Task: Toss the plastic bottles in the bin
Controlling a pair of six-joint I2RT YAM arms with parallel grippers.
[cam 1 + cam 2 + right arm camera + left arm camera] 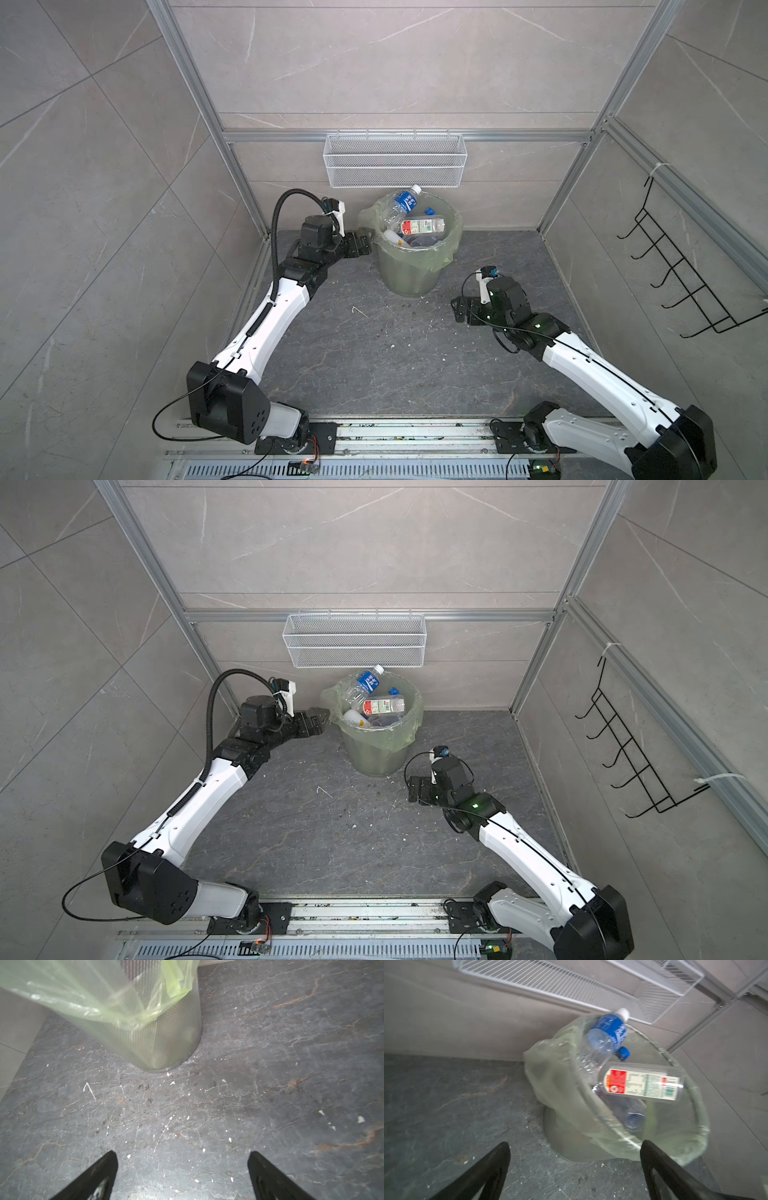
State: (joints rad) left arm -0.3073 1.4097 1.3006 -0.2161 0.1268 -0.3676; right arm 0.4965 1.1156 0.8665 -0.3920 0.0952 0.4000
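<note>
The bin, a round grey-green bucket lined with a pale green bag, stands by the back wall. Several plastic bottles lie in it. A blue-labelled one leans over the rim with its white cap up. A red-and-white-labelled one lies across the top, and a white one sits beside it. My left gripper is open and empty just left of the bin's rim. My right gripper is open and empty over the floor, to the front right of the bin.
A white wire mesh basket hangs on the back wall above the bin. A black wire hook rack hangs on the right wall. The dark stone floor carries small white crumbs. Aluminium frame posts stand in the corners.
</note>
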